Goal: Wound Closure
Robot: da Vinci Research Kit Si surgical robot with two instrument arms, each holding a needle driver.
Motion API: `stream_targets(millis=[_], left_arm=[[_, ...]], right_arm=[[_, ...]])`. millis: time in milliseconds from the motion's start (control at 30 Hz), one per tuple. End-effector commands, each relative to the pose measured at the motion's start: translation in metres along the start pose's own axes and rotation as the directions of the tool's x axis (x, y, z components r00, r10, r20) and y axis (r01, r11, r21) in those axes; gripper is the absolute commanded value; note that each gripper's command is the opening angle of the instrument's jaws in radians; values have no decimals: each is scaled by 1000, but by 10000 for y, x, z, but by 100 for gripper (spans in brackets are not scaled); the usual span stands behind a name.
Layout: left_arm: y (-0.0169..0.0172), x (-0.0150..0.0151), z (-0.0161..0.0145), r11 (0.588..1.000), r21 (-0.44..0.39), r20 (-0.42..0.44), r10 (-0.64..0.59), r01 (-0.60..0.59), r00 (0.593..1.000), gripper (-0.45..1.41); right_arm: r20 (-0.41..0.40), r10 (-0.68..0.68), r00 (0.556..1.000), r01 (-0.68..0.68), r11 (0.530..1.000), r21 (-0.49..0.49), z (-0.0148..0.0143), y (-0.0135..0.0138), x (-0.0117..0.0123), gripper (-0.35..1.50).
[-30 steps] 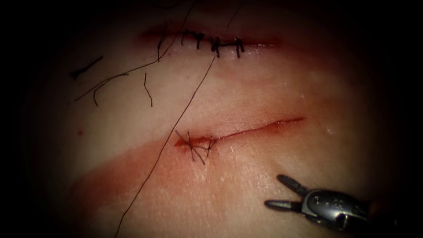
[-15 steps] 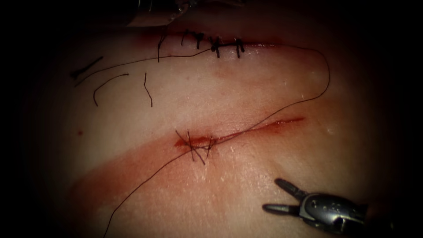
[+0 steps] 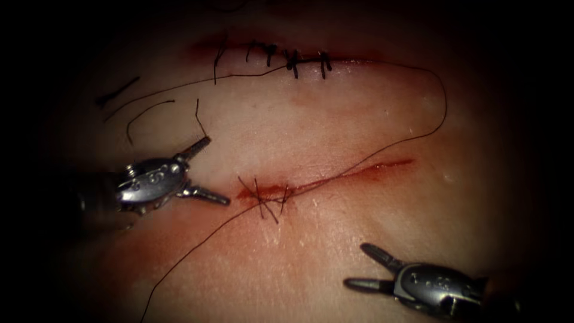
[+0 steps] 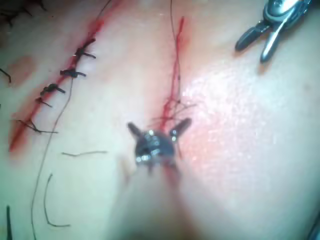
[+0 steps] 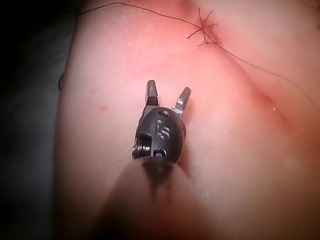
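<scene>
Holding nothing, jaws spread: grey steel left tool beside knotted left end of red cut; right tool below; black thread crossing pale tissue.

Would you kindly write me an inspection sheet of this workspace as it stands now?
Surface: tissue smeared with red fluid.
Job's things: open cut stitched at its left end; long thread runs from there in a loop to the right and up; no needle seen.
Clutter: cut ends of thread at upper left; an already sutured cut above.
Grippers: left tool left of the cut, fingers open, holding nothing; right tool below the cut, open, holding nothing.
Cables: nothing seen.
Surroundings: dark, nothing seen.
</scene>
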Motion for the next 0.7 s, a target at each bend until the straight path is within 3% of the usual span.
stream_targets(millis=[33, 267, 533, 700], left_arm=[[9, -15, 11, 1000, -6, 12, -17, 17, 1000, 104], [42, -71, 35, 1000, -9, 69, 9, -8, 998, 69], [36, -82, 51, 1000, 4, 80, 20, -20, 997, 59], [45, -97, 70, 998, 13, 134, 55, -57, 989, 30]], right_arm=[[1, 3, 1000, -3, 1000, 5, 2, -10, -6, 148], [1, 2, 1000, -2, 1000, 7, 0, -9, -8, 148], [0, 1, 1000, -1, 1000, 7, 1, -12, -8, 148], [-1, 1, 1000, -1, 1000, 7, 0, -12, -8, 148]])
